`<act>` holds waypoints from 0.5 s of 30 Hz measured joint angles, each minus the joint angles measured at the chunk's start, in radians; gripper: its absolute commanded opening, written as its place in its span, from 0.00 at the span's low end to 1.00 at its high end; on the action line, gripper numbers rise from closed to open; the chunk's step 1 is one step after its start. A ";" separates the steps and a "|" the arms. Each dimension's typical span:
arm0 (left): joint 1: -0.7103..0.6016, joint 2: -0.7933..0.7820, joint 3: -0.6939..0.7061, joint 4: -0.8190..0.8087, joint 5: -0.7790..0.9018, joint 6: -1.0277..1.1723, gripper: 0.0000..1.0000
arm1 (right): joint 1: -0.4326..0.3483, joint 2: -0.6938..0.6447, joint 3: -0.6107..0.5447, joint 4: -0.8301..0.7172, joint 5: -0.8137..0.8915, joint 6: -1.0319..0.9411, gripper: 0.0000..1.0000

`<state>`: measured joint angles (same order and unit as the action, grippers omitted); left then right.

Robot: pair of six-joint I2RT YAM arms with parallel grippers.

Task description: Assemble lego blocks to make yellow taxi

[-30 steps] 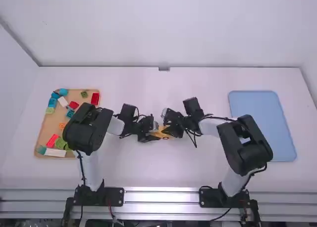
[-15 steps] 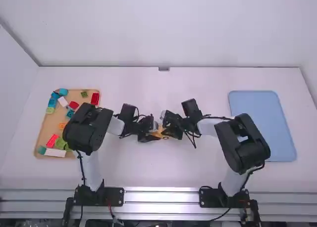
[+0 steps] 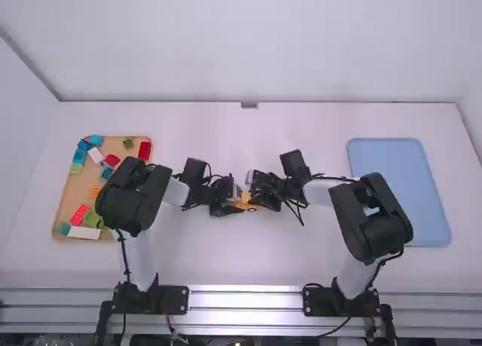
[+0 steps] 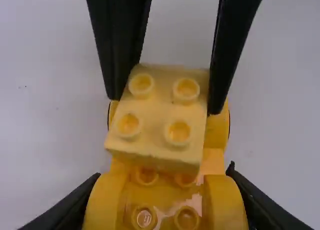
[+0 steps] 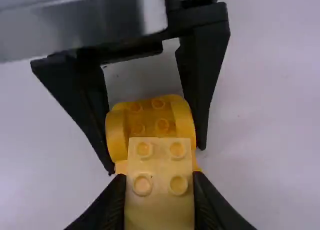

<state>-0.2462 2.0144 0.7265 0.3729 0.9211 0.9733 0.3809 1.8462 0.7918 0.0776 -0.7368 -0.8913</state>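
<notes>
We have the yellow plastic taxi body (image 4: 162,207), with rounded sides and round studs, about midway between the left and right edges of the white table (image 3: 241,259), and about midway between its far and near edges. Our left claw (image 3: 231,206) is closed on it, one black finger against each side. Just over the body we hold a pale yellow, four-studded square block (image 4: 159,117), studs up, gripped between the fingers of our right claw (image 3: 257,200); we cannot tell whether its underside touches the body's studs. Well apart, near the table's left edge, lies a tan rectangular tray (image 3: 72,197) of loose blocks, partly hidden by our left arm. A long red block (image 3: 144,150) sits at its far right corner, with a small dark green block (image 3: 128,144) just beside it. A blue block (image 3: 79,156) and a yellow-green block (image 3: 76,168) lie along its left edge, and an orange block (image 3: 95,191) sits farther in. A long white block (image 3: 83,233) lies along the tray's near edge, beside a teal block (image 3: 64,228) at the near left corner. Near the table's right edge lies a flat blue tray (image 3: 399,191) with rounded corners.
</notes>
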 measured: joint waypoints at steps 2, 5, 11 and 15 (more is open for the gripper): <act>0.000 0.000 0.000 0.001 -0.001 0.000 0.28 | -0.009 0.000 0.000 -0.007 -0.006 -0.019 0.23; 0.000 0.000 0.000 0.003 -0.004 -0.001 0.28 | -0.024 0.000 0.000 -0.018 -0.016 -0.048 0.23; 0.000 0.000 0.001 0.003 -0.005 0.000 0.29 | -0.049 0.000 0.000 -0.048 -0.031 -0.121 0.26; 0.000 0.000 0.001 0.001 -0.005 -0.001 0.29 | -0.052 0.000 0.000 -0.051 -0.029 -0.149 0.34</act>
<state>-0.2462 2.0144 0.7277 0.3737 0.9161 0.9726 0.3290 1.8465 0.7918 0.0265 -0.7658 -1.0401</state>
